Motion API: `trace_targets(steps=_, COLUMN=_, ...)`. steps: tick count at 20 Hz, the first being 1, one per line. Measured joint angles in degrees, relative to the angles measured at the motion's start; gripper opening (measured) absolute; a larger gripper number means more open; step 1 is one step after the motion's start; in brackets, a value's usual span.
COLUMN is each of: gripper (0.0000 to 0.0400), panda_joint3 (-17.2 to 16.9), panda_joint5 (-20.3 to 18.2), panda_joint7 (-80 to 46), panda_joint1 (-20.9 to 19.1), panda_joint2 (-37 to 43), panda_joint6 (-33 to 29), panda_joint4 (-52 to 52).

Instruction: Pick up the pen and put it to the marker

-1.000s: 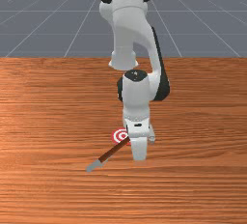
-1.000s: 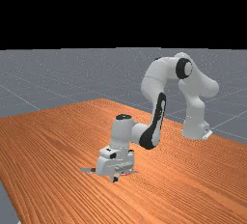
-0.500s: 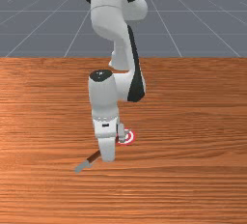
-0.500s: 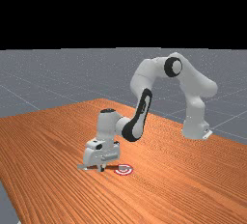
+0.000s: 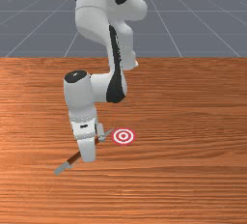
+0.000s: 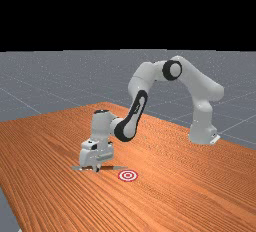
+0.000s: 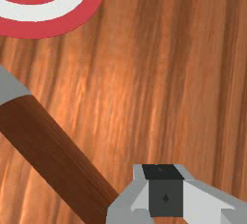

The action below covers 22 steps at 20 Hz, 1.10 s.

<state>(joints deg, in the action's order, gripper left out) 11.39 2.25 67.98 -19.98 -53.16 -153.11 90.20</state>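
Far view: over the last second my tool (image 6: pixel 97 169) has swept toward 9 o'clock, and the pen (image 6: pixel 76 168) with it, off the marker (image 6: pixel 128 175); I'd call that shoving, not picking up. Front view: the pen slants past the tool, 2 to 8 o'clock. Wrist view: tips together, gripping nothing, pen alongside.

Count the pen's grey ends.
2: the blunt grey end at the front view's left, and the pointed grey end nearer the marker.
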Motion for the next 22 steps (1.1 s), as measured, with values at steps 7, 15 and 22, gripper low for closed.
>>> trace_targets(steps=7, gripper=0.0, panda_joint3=2.73, panda_joint5=-3.36, panda_joint7=1.34, panda_joint1=-6.33, panda_joint2=8.97, panda_joint6=-4.18, panda_joint4=7.07)
trace_targets(steps=15, gripper=0.0, panda_joint3=-3.49, panda_joint5=0.96, panda_joint7=3.28, panda_joint1=-6.36, panda_joint2=5.93, panda_joint6=5.2, panda_joint4=-3.72)
trace_targets(steps=22, gripper=0.0007, panda_joint3=-2.38, panda_joint5=-0.45, panda_joint7=5.31, panda_joint1=-6.26, panda_joint2=-6.23, panda_joint6=4.11, panda_joint4=-12.47)
